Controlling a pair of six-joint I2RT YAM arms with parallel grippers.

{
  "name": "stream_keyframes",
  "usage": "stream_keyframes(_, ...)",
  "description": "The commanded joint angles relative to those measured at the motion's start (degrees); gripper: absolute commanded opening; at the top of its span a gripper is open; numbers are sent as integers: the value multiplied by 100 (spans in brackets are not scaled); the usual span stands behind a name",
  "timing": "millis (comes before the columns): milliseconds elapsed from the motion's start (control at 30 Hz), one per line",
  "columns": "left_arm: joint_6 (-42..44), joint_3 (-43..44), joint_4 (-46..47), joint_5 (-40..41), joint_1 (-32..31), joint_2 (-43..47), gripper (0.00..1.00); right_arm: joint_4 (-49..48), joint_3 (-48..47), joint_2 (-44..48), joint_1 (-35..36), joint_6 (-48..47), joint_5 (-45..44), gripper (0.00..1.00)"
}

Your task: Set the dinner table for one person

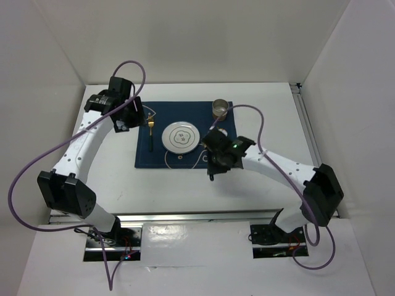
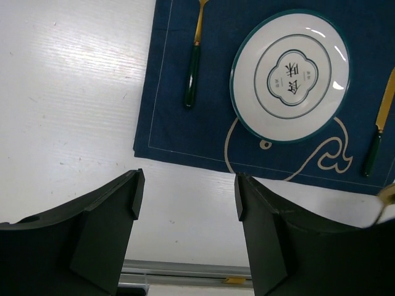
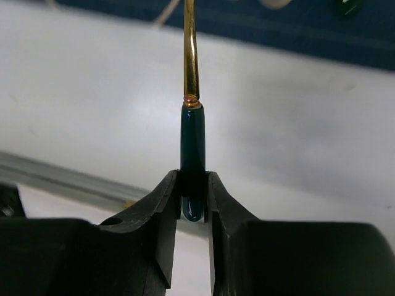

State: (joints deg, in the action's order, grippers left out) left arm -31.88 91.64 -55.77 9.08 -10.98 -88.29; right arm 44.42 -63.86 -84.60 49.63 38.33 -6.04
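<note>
The white dinner table (image 1: 185, 191) carries a dark blue placemat (image 1: 145, 157) with a white plate (image 1: 180, 137) in its middle. A gold utensil with a dark green handle (image 1: 151, 132) lies left of the plate. A gold knife with a green handle (image 2: 378, 132) lies on the plate's other side. My right gripper (image 3: 193, 179) is shut on the dark green handle of another gold utensil (image 3: 192, 132), held above the table near the mat's edge; its head shows blurred at the right edge of the left wrist view. My left gripper (image 2: 188, 185) is open and empty over bare table beside the mat.
A metal cup (image 1: 220, 110) stands at the placemat's far right corner. A metal rail (image 1: 185, 216) runs along the table's near edge. White walls close in the left, back and right sides. The right arm covers the mat's right part in the top view.
</note>
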Motion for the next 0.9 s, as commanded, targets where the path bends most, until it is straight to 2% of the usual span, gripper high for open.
stream_keyframes(0, 112, 267, -101, -231, 35, 172, 77, -29, -364, 75, -593, -228, -283, 0)
stream_keyframes(133, 112, 591, -223, -415, 35, 66, 77, -776, -775, -634, -1471, -677, -65, 0)
stream_keyframes(233, 164, 706, -285, -469, 35, 5, 77, -1277, -1041, -988, -1797, -861, -64, 0)
stream_keyframes(367, 164, 707, -286, -469, 35, 57, 77, -1727, -1444, -1680, -2219, -976, 472, 0)
stream_keyframes(600, 164, 584, -338, -469, 35, 172, 77, -1744, -1850, -2525, -2282, -1143, 999, 0)
stream_keyframes(867, 217, 688, -338, -583, 35, 172, 77, -1797, -1797, -2808, -2282, -1011, 1176, 0)
